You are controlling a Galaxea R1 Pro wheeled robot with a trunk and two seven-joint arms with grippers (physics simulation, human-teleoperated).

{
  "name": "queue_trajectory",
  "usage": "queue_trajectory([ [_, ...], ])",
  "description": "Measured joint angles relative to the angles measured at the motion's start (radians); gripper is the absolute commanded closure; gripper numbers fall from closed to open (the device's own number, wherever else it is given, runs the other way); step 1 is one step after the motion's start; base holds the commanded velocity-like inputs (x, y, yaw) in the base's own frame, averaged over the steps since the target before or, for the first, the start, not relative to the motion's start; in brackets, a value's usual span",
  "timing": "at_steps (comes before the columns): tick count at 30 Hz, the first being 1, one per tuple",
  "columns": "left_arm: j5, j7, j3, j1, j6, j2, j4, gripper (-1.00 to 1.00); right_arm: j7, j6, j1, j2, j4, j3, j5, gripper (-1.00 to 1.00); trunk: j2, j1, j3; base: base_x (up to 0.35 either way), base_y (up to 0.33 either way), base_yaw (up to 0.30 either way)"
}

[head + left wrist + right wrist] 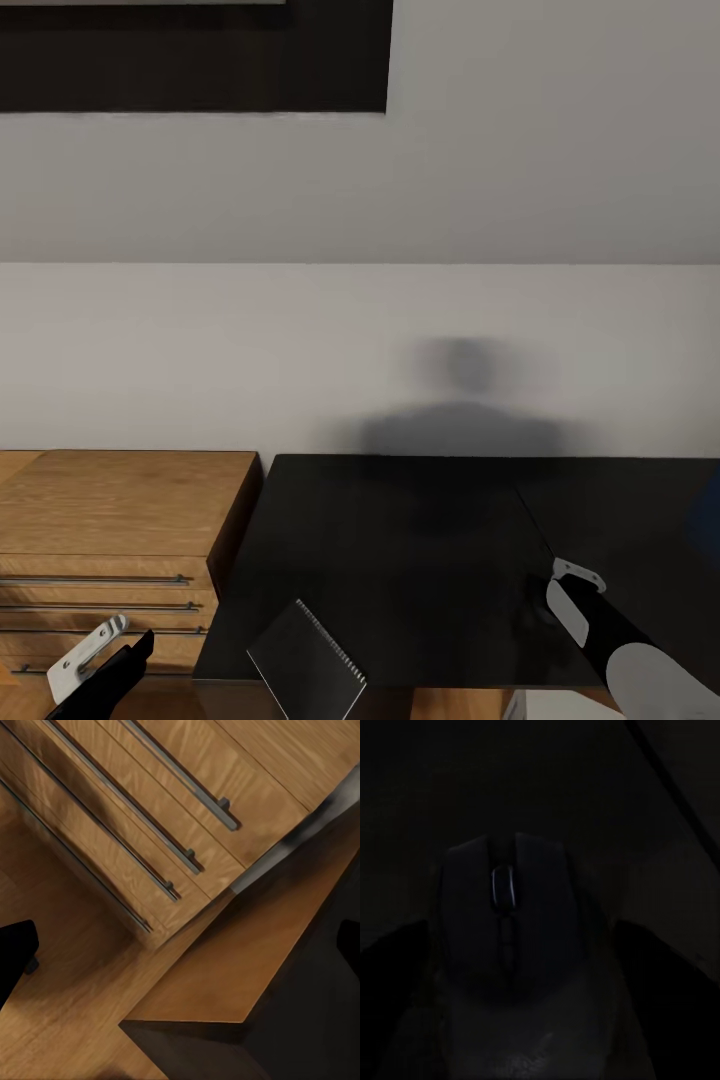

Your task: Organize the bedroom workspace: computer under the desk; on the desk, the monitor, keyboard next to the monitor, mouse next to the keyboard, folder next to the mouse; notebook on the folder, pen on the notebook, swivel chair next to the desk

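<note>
The right gripper (562,588) hangs low over the black top of the desk (400,540), near its front right part. In the right wrist view the mouse (506,919) lies directly below the camera, dark and rounded, with its scroll wheel catching a faint sheen, and the two dark fingers (660,967) stand on either side of it. The picture is too dark to tell whether the fingers press on the mouse or merely flank it, so the state of this pincer cannot be told.

The left gripper (100,655) hovers lower and further left, in front of the light wooden dresser (120,510) that stands against the desk's left end. In the left wrist view its two black fingertips (15,952) sit far apart at opposite edges, so the jaws are spread and hold nothing; beneath them run the dresser's long bar handles (142,817) and the wooden floor (67,1020).

A thin dark grey notebook (305,665) with a pale spiral binding rests at the front edge of the desk, tilted. At the far right edge a blurred blue patch (705,525) shows; what it is cannot be told. A grey wall (300,340) rises behind the desk.
</note>
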Motion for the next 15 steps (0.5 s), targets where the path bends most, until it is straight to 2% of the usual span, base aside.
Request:
queue_trajectory([
  [8, 0.0, 0.0, 0.0, 0.0, 0.0, 0.0, 0.0, -1.0, 0.004, -0.001, 0.0, -0.001, -0.001, 0.0, 0.003, 1.0, 0.0, 0.0, 0.0, 0.0, 0.0, 0.0],
  [15, 0.0, -0.002, 0.02, 0.0, 0.0, -0.001, 0.0, -1.0, 0.008, -0.002, 0.0, -0.001, -0.002, 0.0, 0.003, 1.0, 0.0, 0.0, 0.0, 0.0, 0.0, 0.0],
])
